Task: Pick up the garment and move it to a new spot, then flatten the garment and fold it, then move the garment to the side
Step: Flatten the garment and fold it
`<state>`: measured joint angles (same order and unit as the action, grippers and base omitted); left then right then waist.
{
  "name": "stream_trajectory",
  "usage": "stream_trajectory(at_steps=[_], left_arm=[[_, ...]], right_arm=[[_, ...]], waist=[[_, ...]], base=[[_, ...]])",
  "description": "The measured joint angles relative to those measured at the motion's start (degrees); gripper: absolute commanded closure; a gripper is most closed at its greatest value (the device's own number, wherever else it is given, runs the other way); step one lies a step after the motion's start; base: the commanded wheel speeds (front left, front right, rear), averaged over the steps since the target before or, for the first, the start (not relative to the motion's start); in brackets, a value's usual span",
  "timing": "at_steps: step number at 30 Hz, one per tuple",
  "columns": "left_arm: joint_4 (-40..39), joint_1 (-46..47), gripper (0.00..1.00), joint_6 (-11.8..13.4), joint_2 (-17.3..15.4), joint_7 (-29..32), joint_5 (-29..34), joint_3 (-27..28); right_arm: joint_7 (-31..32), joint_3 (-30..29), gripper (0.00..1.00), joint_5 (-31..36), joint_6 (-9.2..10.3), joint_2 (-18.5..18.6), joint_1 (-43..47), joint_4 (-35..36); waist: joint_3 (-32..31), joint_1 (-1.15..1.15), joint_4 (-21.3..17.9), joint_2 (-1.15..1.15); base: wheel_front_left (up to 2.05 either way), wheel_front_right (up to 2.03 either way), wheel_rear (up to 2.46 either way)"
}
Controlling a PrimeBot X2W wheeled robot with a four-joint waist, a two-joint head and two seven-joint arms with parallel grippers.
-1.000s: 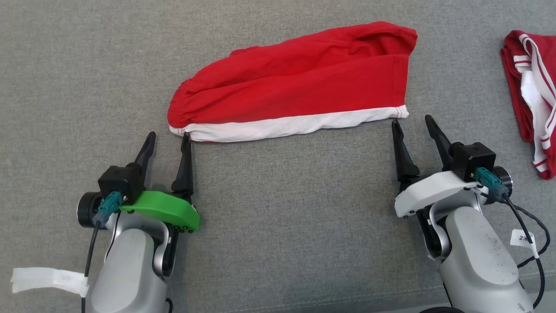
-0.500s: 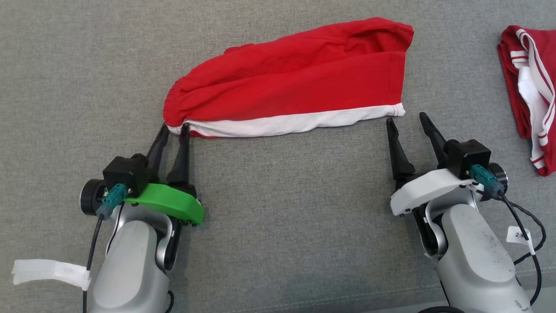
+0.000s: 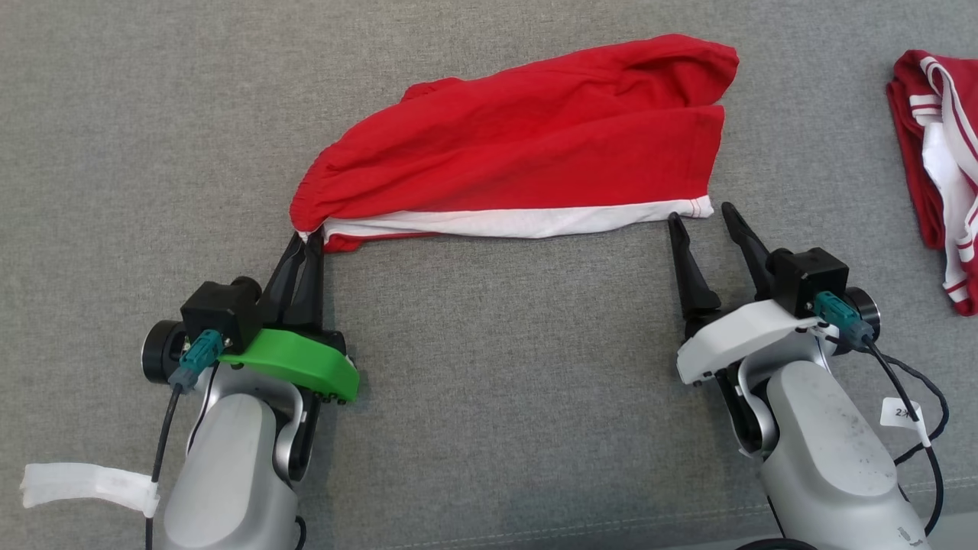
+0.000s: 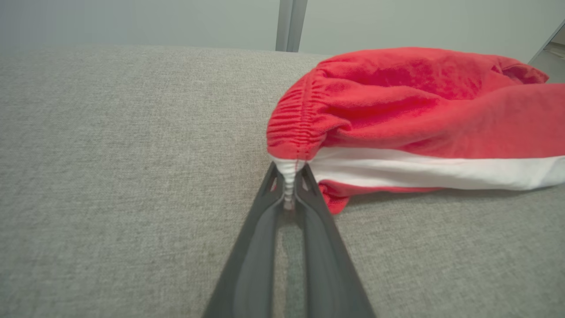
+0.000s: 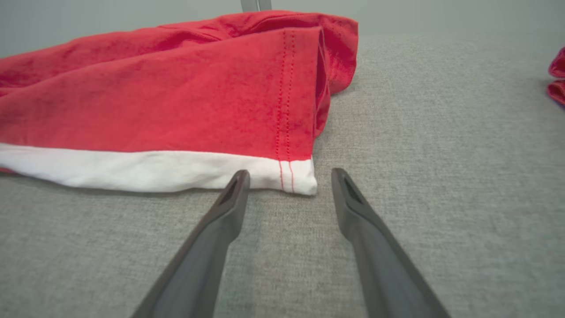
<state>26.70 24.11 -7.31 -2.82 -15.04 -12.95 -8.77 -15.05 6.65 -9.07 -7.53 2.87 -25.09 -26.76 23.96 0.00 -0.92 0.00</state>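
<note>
The garment is a pair of red shorts with a white side band, folded lengthwise on the grey fabric surface. My left gripper is shut on the white corner of its elastic waistband; the left wrist view shows that corner pinched between the tips of the gripper. My right gripper stands open just short of the hem's white corner, which lies between and slightly beyond the two fingertips in the right wrist view. Nothing is gripped between its fingers.
A second red and white garment lies bunched at the right edge of the head view, and its red edge shows at the far right of the right wrist view. The grey surface stretches bare in front of the shorts.
My left gripper moved forward and closed on the waistband corner, lifting it slightly. The right gripper crept forward and left toward the hem corner, still open.
</note>
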Motion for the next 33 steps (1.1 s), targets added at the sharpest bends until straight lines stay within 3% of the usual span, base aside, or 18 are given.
stream_trajectory(at_steps=[2, 5, 7, 16, 24, 28, 33], left_arm=[[0.0, 0.0, 1.00, 0.0, 0.0, 0.0, 0.0, 0.0], [-0.1, 0.0, 1.00, -0.1, 0.0, 0.0, 0.0, -0.1], [0.0, 0.0, 1.00, -0.1, 0.0, 0.0, 0.0, -0.1], [0.6, -1.0, 1.00, -0.1, 0.0, 0.0, -0.1, 0.0], [-3.9, -2.1, 1.00, -0.1, -0.3, 0.0, -3.3, -1.5], [-5.6, 2.8, 1.00, -0.2, -4.5, 0.0, -5.2, -4.8], [-4.7, 15.9, 1.00, -0.2, -11.1, 2.6, -9.0, -9.9]], right_arm=[[0.0, 0.3, 0.51, 0.0, 0.01, 0.0, -0.3, -0.4], [0.0, 0.6, 0.76, -0.1, 0.01, 0.0, -1.0, -1.0], [0.0, 0.6, 1.00, -0.3, 0.01, 0.0, -1.2, -1.6], [0.0, 0.2, 1.00, -1.1, 0.00, 0.0, -0.8, -3.2], [0.0, 0.5, 1.00, -2.9, 0.01, 0.5, 0.8, 2.7], [0.0, 1.4, 1.00, -3.5, 0.01, 3.1, -2.8, 6.3], [0.0, 1.8, 1.00, -4.5, 0.00, 7.1, -12.8, 8.2]], waist=[[0.1, 0.00, 0.0, 0.00], [0.2, 0.00, 0.1, 0.00], [0.2, 0.00, 0.3, 0.00], [-2.0, 0.00, 0.5, 0.00], [-8.4, 0.00, 0.5, 0.00], [-12.4, 0.00, 0.7, 0.00], [-15.7, 0.00, 1.1, 0.00]], base=[[0.00, 0.00, 0.00], [0.00, 0.00, 0.00], [0.00, 0.00, 0.00], [0.00, 0.00, 0.00], [0.00, 0.00, 0.00], [0.00, 0.00, 0.00], [0.00, 0.00, 0.00]])
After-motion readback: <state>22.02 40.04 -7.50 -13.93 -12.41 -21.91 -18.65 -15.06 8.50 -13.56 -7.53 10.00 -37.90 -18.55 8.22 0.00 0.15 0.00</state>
